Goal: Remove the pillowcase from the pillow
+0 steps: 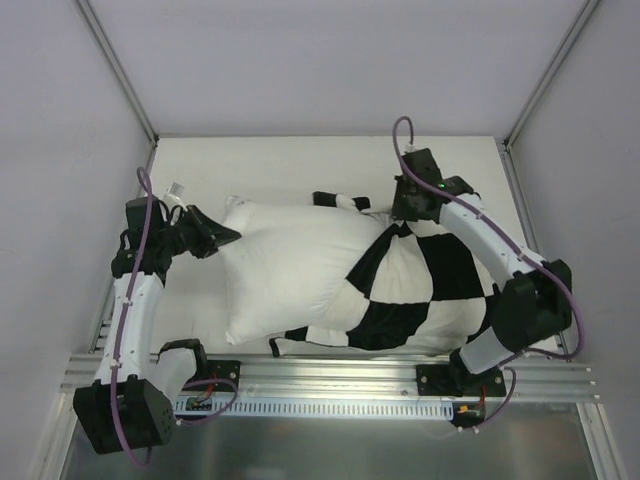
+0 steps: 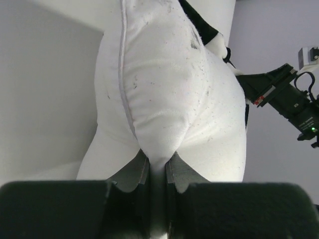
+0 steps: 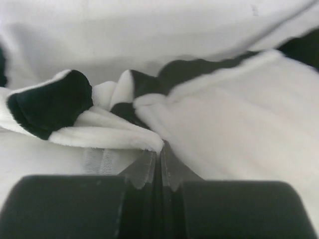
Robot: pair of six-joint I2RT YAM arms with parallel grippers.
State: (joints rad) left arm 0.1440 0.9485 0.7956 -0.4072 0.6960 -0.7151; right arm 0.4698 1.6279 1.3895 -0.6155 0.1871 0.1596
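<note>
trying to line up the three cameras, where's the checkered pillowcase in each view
top external: pillowcase at centre-right, covering the right half of the pillow.
left wrist: only a black strip of it at the top, behind the white pillow.
right wrist: its bunched black-and-cream folds run across the middle.
shared landmark: the right tool, seen at the right edge of the left wrist view, shut on the pillowcase's edge in its own view.

I am holding the white-and-black left arm (image 1: 135,300) stretched away from its base, elbow low, wrist turning to the right. The black left pincer (image 1: 230,236) is pinching a corner of the plain white stuffed pillow (image 1: 290,265). The right arm (image 1: 500,250) is arching outward and folding back leftward. The right pincer (image 1: 397,217) is clamping the black-and-cream checkered fabric pillowcase (image 1: 430,270), jaws pressed together.
</note>
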